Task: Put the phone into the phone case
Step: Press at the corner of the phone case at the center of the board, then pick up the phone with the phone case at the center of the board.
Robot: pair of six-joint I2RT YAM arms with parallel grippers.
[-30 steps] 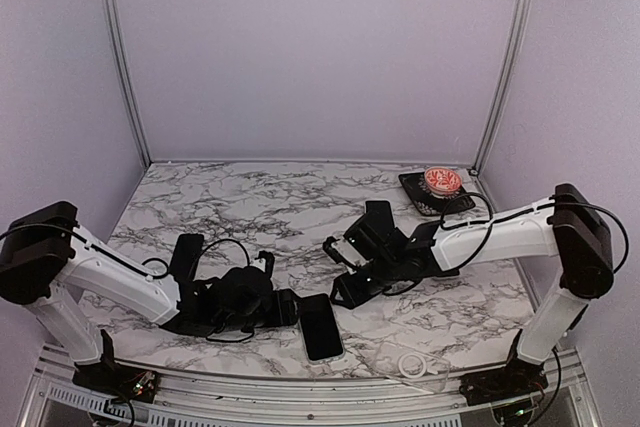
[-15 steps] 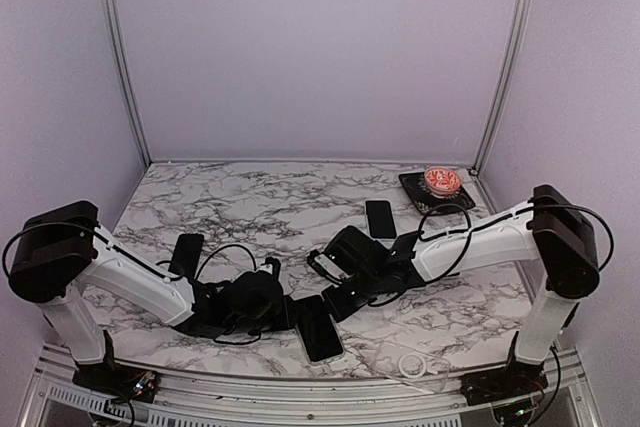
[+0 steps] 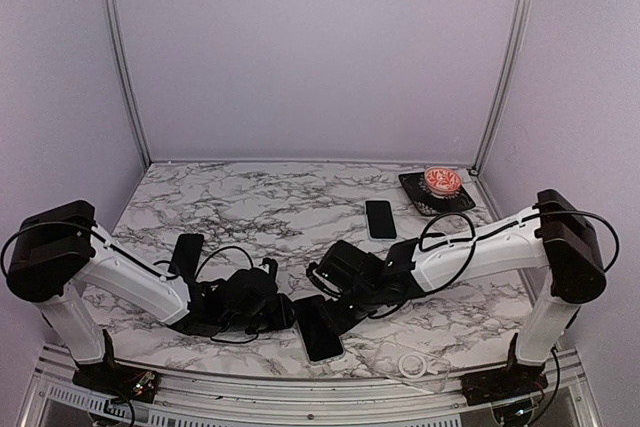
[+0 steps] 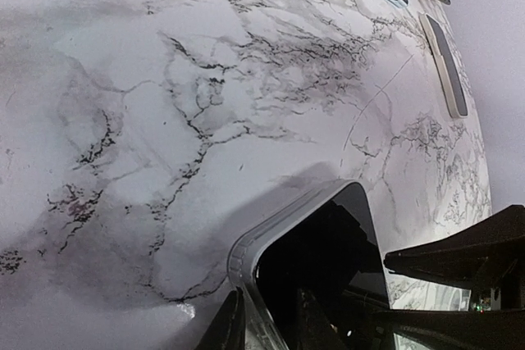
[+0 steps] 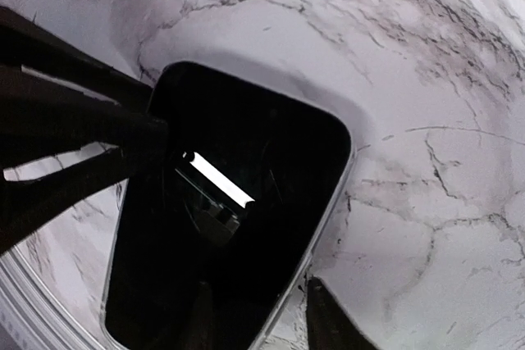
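A black-screened phone (image 3: 320, 331) lies flat near the table's front edge, set in a pale phone case whose rim (image 4: 246, 247) runs round it. My left gripper (image 3: 289, 312) comes in low from the left. Its jaws (image 4: 267, 327) are narrow and stand part open astride the rim, one finger outside and one over the screen. My right gripper (image 3: 336, 313) reaches in from the right and stands open (image 5: 262, 319). One of its fingers hovers over the phone's screen (image 5: 238, 202), and the other is on the marble just off the edge.
A second dark phone (image 3: 379, 219) lies behind the right arm, and a dark slab (image 3: 186, 252) lies behind the left arm. A black coaster with a red-and-white object (image 3: 442, 185) sits at the back right. A white ring (image 3: 415, 364) lies on the marble just behind the front rail.
My right arm moved slightly forward at the front phone. My left gripper's jaws narrowed astride the case's rim.
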